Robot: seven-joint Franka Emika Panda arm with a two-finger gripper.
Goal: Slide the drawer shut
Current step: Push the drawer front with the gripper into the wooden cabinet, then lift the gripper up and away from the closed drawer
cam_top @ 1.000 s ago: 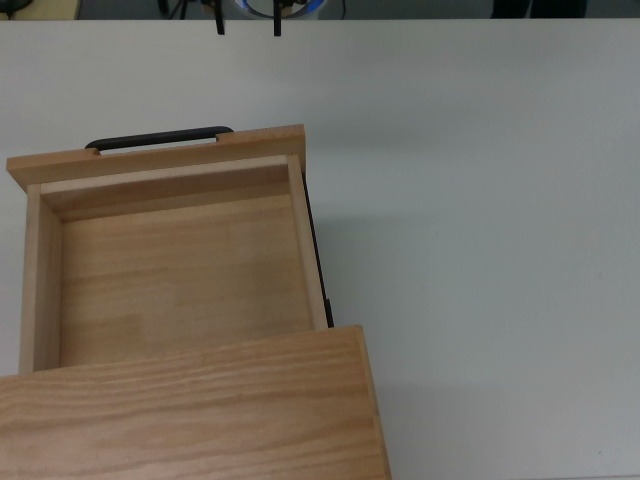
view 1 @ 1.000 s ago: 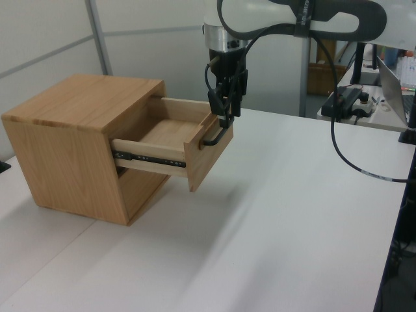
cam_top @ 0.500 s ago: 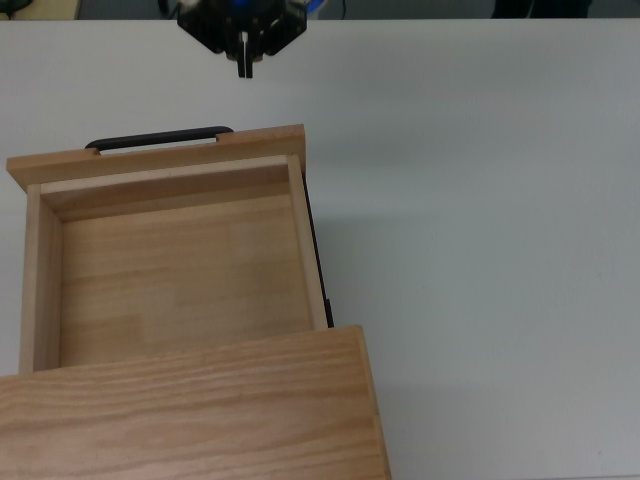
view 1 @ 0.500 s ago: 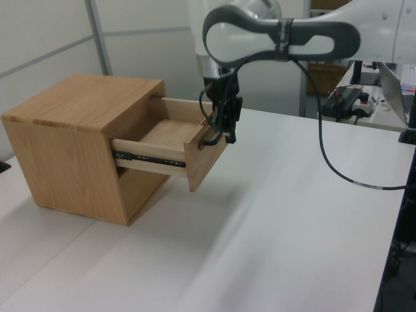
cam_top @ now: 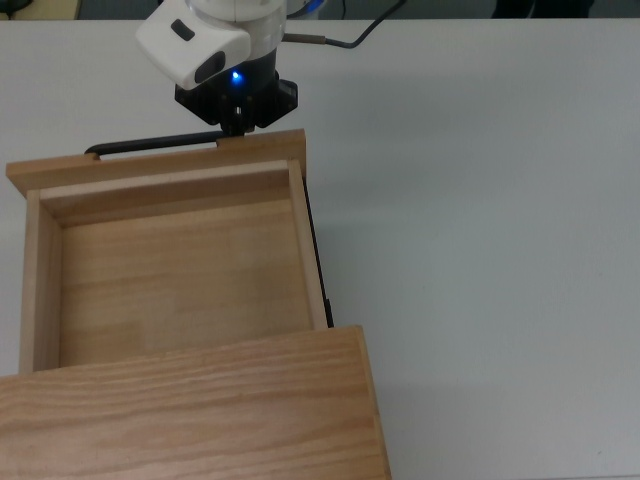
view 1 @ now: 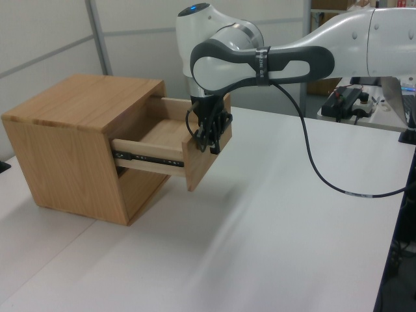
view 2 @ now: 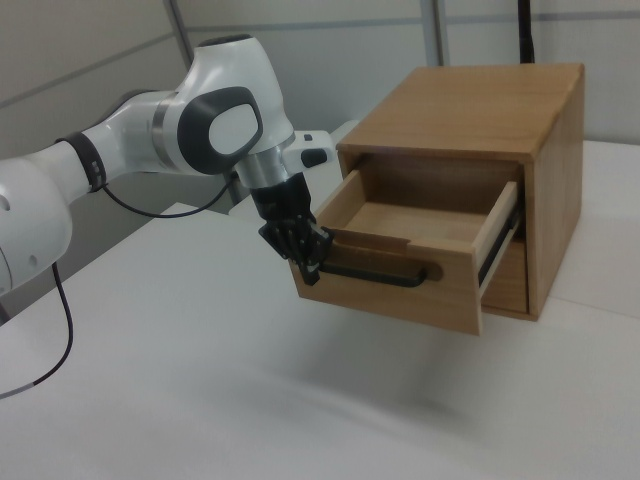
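Top view: claw (cam_top: 236, 126) sits at the drawer (cam_top: 170, 260) front panel, beside one end of the black handle (cam_top: 150, 143); the tray runs away from it toward the cabinet (cam_top: 190, 410). Drawer is far out.

Left view: claw (view 1: 209, 144) is against the panel's outer face; finger spacing cannot be told.

Right view: claw (view 2: 310, 268) is at the handle's end, white counter (view 2: 200, 400) below. Judgement: closing just started; most of the push remains.
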